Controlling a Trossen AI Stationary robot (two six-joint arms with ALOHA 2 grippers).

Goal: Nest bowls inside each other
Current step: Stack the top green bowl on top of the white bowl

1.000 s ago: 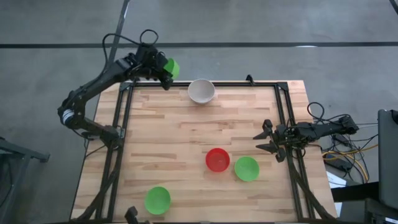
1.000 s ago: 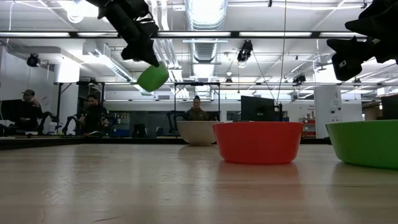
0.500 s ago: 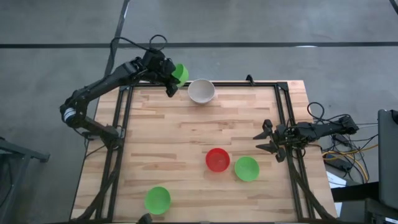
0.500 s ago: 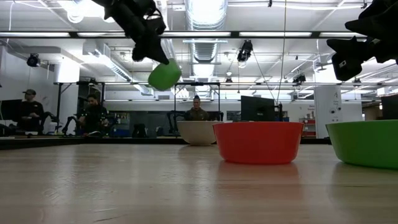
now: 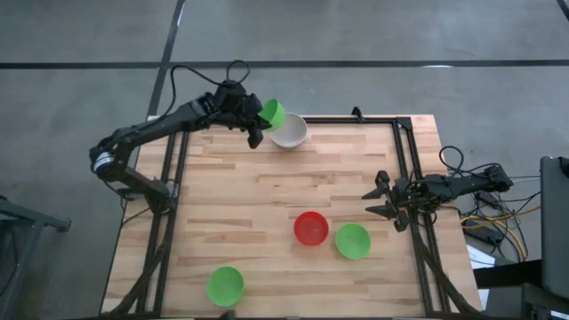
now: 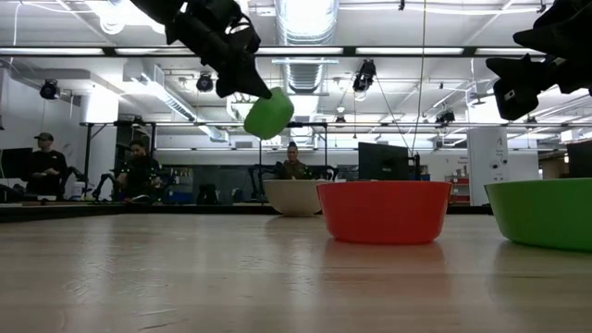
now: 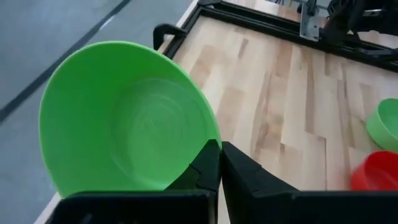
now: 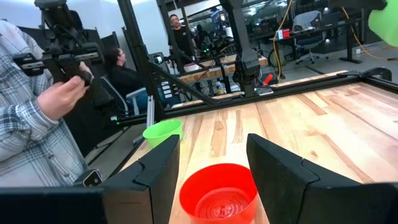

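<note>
My left gripper (image 5: 260,124) is shut on a green bowl (image 5: 272,113), which hangs in the air over the table's far edge. The bowl is just left of the white bowl (image 5: 289,131), which rests on its base. From the low view, the held green bowl (image 6: 268,114) is well above the table. A red bowl (image 5: 310,228) and a second green bowl (image 5: 353,240) stand side by side right of centre. A third green bowl (image 5: 225,285) sits near the front left. My right gripper (image 5: 373,200) waits open at the right edge. My left gripper pinches the green bowl's rim (image 7: 205,140) between its two fingers, one finger (image 7: 206,167) on the inner side of the wall and the other outside. The fingers slant downward from the table's left. The bowl is lifted clear and tipped on its side, its hollow toward the wrist.
The black frame rails (image 5: 402,160) run along the table's sides and far edge. Bare wood lies in the table's middle (image 5: 267,187). Beyond the table are people, one close by with a hand (image 8: 65,93) raised.
My left gripper has carried the green bowl toward the table's right, closing on the white bowl, and has sunk a little while tilting up nearer to level. It stays shut on the bowl, which remains clear of the table.
</note>
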